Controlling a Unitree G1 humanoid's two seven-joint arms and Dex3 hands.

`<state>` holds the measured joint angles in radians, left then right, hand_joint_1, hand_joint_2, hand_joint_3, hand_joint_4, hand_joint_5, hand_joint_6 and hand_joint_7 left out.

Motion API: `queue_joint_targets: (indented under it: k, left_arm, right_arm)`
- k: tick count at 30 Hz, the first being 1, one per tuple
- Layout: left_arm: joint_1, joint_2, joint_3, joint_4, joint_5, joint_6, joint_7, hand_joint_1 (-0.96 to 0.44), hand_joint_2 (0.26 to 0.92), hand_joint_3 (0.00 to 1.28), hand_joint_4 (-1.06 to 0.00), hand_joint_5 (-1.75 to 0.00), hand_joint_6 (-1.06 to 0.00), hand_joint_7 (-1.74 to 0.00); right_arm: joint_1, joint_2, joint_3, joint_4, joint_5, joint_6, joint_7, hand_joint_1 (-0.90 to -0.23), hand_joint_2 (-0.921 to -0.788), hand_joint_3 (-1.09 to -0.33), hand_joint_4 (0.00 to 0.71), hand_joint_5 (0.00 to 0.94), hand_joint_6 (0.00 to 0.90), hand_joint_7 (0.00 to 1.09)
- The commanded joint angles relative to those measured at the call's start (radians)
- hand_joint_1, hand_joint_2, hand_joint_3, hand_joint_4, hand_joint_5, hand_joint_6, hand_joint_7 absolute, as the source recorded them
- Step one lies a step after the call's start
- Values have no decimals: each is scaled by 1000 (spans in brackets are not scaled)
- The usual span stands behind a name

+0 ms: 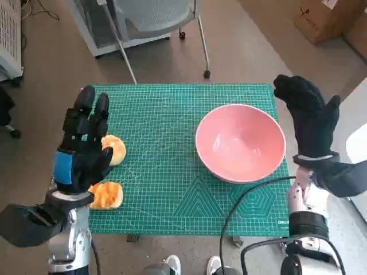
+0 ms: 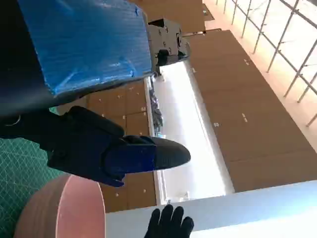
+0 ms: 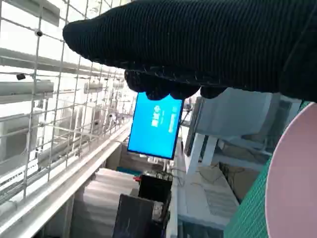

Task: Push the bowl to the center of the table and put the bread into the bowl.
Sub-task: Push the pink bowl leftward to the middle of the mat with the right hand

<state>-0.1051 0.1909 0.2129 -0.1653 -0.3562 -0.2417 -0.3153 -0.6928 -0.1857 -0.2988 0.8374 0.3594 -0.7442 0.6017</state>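
Observation:
A pink bowl [image 1: 241, 142] stands empty on the right half of the green cutting mat [image 1: 166, 172]; its rim also shows in the left wrist view [image 2: 64, 208] and the right wrist view [image 3: 292, 183]. Two orange bread pieces lie at the mat's left side: one [image 1: 115, 150] partly behind my left hand, the other [image 1: 107, 196] near the front edge. My left hand [image 1: 84, 143] is raised over the mat's left edge, fingers straight and empty. My right hand [image 1: 309, 117] hangs just right of the bowl, fingers extended, not touching it.
A grey chair [image 1: 155, 23] and a white cabinet stand beyond the table's far edge. A cardboard box [image 1: 324, 17] sits at the far right. Black cables [image 1: 252, 200] run over the mat's front right corner. Someone's shoes [image 1: 189, 266] show below the front edge.

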Motion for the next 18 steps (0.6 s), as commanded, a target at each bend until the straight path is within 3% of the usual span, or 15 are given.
queue_joint_targets:
  k: [1, 18]
  left_arm:
    - [8, 0, 4, -10, 0, 0, 4, -636, 888, 388, 1, 1, 1, -312]
    - [12, 5, 3, -7, 16, -5, 11, -639, 890, 380, 1, 1, 1, -323]
  right_arm:
    - [22, 2, -2, -1, 13, 23, 8, -614, -921, -784, 110, 0, 269, 5]
    - [28, -2, -9, -1, 15, 24, 19, -613, -921, -779, 107, 1, 267, 2]
